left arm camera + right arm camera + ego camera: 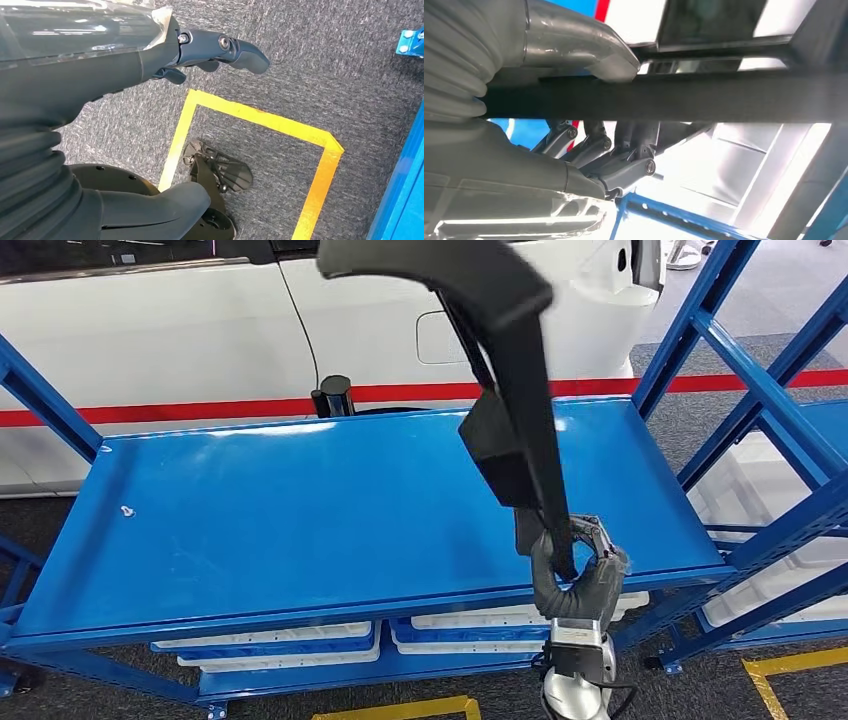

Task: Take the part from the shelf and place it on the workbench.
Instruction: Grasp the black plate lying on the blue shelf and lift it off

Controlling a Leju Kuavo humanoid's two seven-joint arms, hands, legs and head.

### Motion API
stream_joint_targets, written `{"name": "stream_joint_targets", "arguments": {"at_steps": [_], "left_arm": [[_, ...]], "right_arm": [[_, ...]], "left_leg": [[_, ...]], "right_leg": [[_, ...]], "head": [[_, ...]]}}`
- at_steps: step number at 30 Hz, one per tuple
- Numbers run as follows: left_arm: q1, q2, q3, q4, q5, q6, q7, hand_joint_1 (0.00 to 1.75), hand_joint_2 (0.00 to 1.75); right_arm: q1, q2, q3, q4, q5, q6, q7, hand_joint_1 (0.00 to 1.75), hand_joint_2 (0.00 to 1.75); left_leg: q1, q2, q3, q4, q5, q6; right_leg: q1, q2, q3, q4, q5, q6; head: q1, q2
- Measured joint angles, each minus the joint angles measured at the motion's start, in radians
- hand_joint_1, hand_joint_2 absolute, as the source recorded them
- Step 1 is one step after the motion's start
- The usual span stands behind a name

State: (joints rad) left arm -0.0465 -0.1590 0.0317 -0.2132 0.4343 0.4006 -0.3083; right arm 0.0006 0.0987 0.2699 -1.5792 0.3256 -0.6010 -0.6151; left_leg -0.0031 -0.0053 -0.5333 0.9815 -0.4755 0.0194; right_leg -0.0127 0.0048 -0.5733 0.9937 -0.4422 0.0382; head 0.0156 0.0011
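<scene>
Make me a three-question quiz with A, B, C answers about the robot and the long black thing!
1. Where is the long black part?
A. Flat on the floor
B. Held up over the blue shelf
C. In a white bin

2. What colour is the tape on the floor?
A. Yellow
B. Green
C. Purple

3. What is the left robot hand doing?
A. Holding a cup
B. Pressing the shelf
C. Holding nothing

Answers:
1. B, the right robot hand grips its lower end above the shelf top.
2. A, yellow lines show on the grey carpet.
3. C, it hangs over the floor with nothing in it.
</scene>
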Motion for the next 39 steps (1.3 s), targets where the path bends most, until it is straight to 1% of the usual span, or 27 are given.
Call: {"name": "stream_joint_targets", "arguments": {"at_steps": [4, 6, 13, 30, 36, 38, 39], "left_arm": [[0.000, -0.002, 0.002, 0.000, -0.004, -0.003, 0.003, 0.00, 1.75], [-0.001, -0.002, 0.002, 0.000, -0.007, -0.006, 0.005, 0.00, 1.75], [-0.002, -0.006, 0.002, 0.000, -0.010, -0.006, 0.005, 0.00, 1.75], [-0.003, -0.008, 0.004, 0.000, -0.010, 0.001, -0.011, 0.00, 1.75], [-0.003, -0.008, 0.004, 0.000, -0.010, 0.000, -0.010, 0.00, 1.75], [-0.003, -0.009, 0.005, 0.000, -0.010, 0.000, -0.010, 0.00, 1.75], [-0.003, -0.010, 0.005, 0.000, -0.010, 0.000, -0.010, 0.00, 1.75]], "right_arm": [[0.005, -0.014, 0.012, -0.038, -0.116, 0.043, -0.012, 1.75, 1.75], [0.011, -0.019, 0.012, -0.052, -0.133, 0.047, -0.021, 1.75, 1.75], [0.020, -0.029, 0.013, -0.081, -0.122, 0.036, -0.036, 1.75, 1.75], [0.021, -0.039, 0.012, -0.094, -0.111, 0.022, -0.037, 1.75, 1.75], [0.020, -0.041, 0.011, -0.093, -0.107, 0.009, -0.037, 1.75, 1.75], [0.018, -0.041, 0.010, -0.092, -0.108, 0.008, -0.037, 1.75, 1.75], [0.017, -0.041, 0.010, -0.091, -0.109, 0.007, -0.037, 1.75, 1.75]], "left_leg": [[0.000, 0.000, 0.000, 0.000, 0.000, 0.000], [0.000, 0.000, -0.001, 0.000, 0.000, 0.000], [0.000, 0.000, -0.001, 0.000, 0.000, 0.000], [0.000, 0.000, 0.000, 0.000, 0.000, 0.000], [-0.004, 0.000, -0.003, 0.007, -0.006, 0.011], [-0.006, 0.000, -0.002, 0.005, -0.003, 0.017], [-0.003, 0.002, 0.001, -0.002, 0.003, 0.021]], "right_leg": [[0.000, 0.000, 0.000, 0.000, 0.000, 0.000], [0.000, 0.000, 0.000, 0.000, 0.000, 0.000], [0.000, 0.000, 0.000, 0.000, 0.000, 0.000], [0.000, 0.000, 0.000, 0.000, 0.000, 0.000], [-0.007, 0.000, 0.001, -0.001, 0.001, 0.003], [-0.007, 0.000, 0.003, -0.004, 0.004, 0.008], [-0.007, 0.000, 0.001, -0.003, 0.003, 0.011]], "head": [[0.000, 0.000], [0.000, 0.000], [0.000, 0.000], [0.000, 0.000], [0.000, 0.000], [0.000, 0.000], [-0.001, 0.000]]}}
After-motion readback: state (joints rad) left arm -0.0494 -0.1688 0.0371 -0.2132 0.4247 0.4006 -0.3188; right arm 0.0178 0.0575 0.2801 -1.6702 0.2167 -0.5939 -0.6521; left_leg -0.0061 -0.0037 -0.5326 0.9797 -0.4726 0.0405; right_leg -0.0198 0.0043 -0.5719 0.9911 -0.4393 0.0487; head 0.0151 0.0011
